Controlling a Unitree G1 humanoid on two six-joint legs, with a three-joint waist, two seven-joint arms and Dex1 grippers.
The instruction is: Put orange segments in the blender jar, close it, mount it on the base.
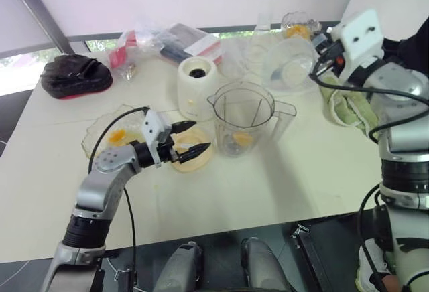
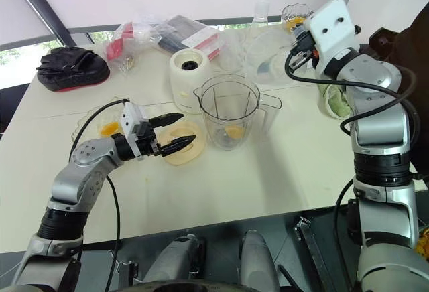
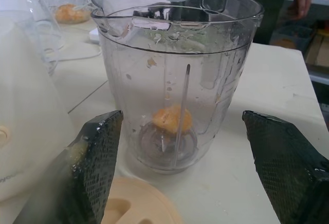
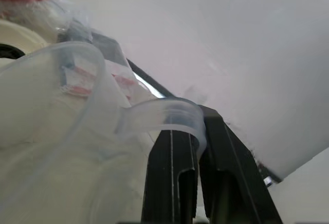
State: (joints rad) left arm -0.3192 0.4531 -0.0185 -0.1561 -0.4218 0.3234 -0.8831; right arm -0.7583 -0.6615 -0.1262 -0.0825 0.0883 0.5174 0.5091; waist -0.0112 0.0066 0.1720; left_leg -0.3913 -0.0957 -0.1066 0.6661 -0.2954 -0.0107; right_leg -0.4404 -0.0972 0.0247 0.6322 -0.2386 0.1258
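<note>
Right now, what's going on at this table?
A robot is loading a blender. The blender jar stands open on the table with an orange segment at its bottom. The right claw is shut on the handle of a clear cup, held up beyond the jar. The left claw hovers open over the pale yellow lid. The base stands unused behind the jar.
</note>
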